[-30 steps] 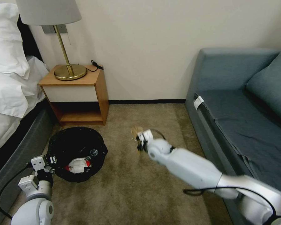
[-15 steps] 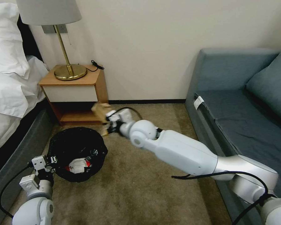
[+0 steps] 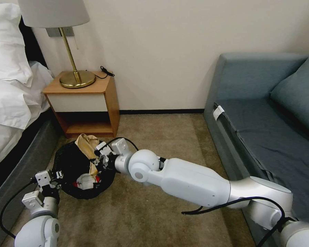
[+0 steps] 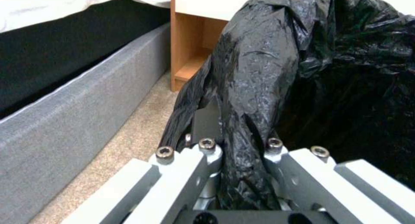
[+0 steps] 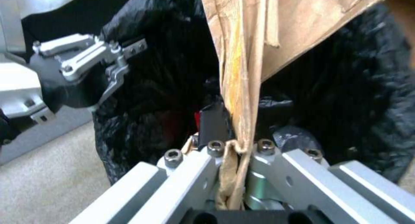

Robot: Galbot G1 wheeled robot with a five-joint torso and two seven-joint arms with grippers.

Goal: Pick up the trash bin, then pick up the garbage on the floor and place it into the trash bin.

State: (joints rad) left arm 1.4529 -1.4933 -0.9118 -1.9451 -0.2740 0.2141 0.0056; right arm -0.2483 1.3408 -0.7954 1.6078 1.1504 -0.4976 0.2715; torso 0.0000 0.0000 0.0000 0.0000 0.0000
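Right gripper (image 3: pixel 100 157), head view: clamped on the tan paper bag (image 3: pixel 87 144), holding it over the trash bin (image 3: pixel 67 161) on the carpet beside the nightstand (image 3: pixel 82 103), placed for a drop. Left wrist view: left gripper (image 4: pixel 235 152) pinches the bin's black liner, steadying the rim. Right wrist view: bag creased between closed fingers (image 5: pixel 212 120); something red below, probably a wrapper.

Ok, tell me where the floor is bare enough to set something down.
The open beige carpet between the wooden nightstand and the blue-grey sofa is free. It is crowded beside the bed, where the black-lined trash bin, left gripper and right gripper with the tan paper bag meet.
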